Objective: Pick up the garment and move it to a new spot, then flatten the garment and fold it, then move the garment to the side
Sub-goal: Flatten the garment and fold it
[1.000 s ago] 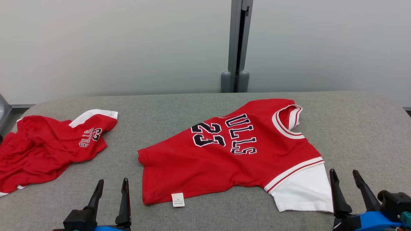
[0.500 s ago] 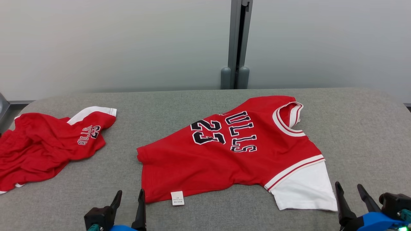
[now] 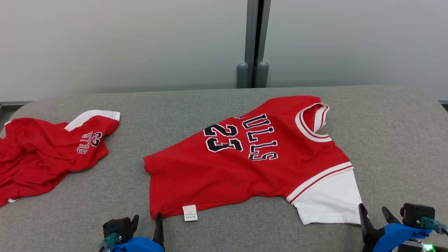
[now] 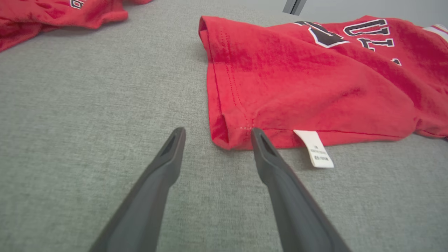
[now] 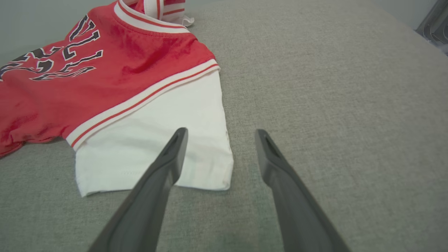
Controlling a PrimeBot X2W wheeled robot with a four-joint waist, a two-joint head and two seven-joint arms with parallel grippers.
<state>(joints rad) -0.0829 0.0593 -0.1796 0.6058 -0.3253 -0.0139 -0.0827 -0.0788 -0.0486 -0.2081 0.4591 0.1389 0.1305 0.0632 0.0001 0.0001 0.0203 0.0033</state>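
The left end effector (image 4: 217,134) stands wide open and empty, its fingers on either side of the near hem corner of the red Bulls jersey (image 3: 227,175), just beside the care label (image 3: 189,212). The right end effector (image 5: 220,133) is equally wide and empty, and brackets the outer edge of the white sleeve (image 3: 329,199). The jersey lies spread at the middle of the grey surface (image 3: 402,140) — a second red garment (image 3: 45,157) lies crumpled at the left.

Prob. a lab/test rm: grey felt-topped table (image 3: 210,101) w/ bare partition panels (image 3: 122,42) (grey post (image 3: 249,35) between)
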